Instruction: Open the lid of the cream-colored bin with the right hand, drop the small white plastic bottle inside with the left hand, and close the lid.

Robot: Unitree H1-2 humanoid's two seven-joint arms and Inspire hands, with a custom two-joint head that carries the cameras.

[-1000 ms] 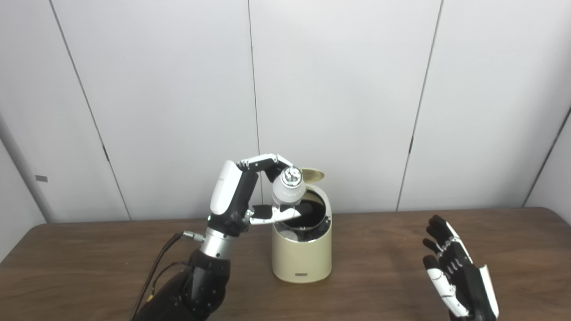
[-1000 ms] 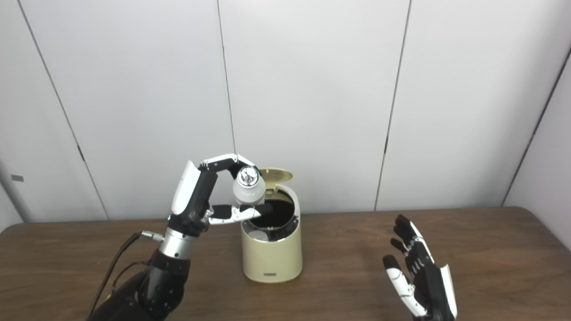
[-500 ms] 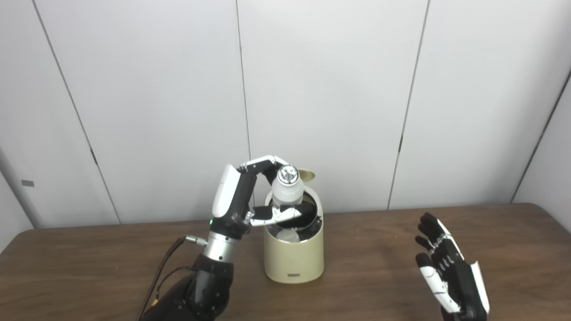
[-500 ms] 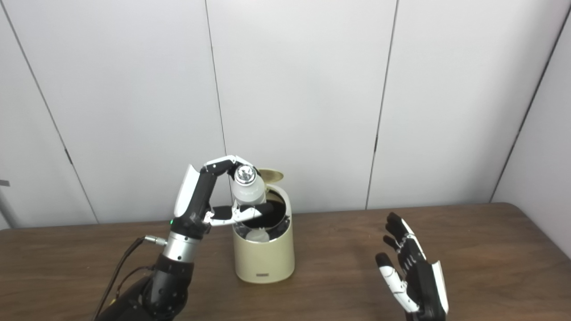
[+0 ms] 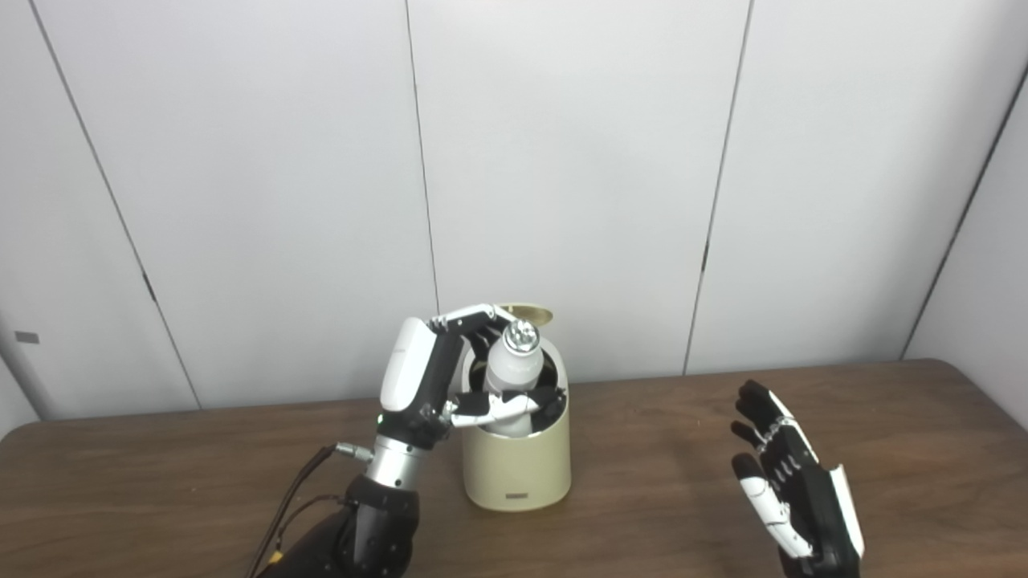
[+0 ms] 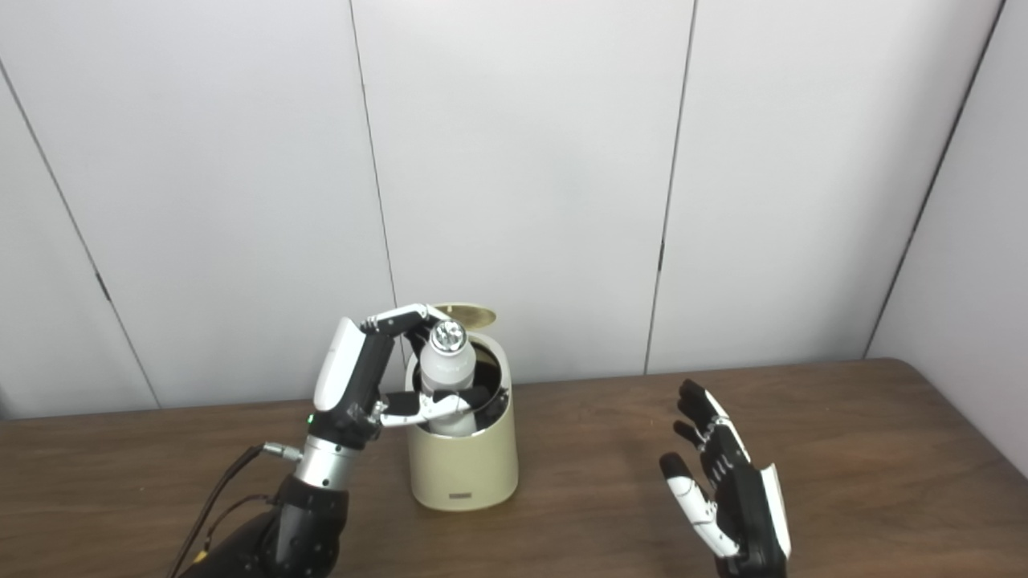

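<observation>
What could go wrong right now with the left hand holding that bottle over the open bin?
1. The left hand grips the bottle with its lower fingers across the bin opening; if it opens poorly, the bottle may catch on them or on the rim.
2. The lid stands raised just behind the bottle's cap; withdrawing upward could knock it.
3. The right hand waits open well away to the side, so it cannot steady the bin if it is nudged.

Bright, even light; soft, slightly blurred
</observation>
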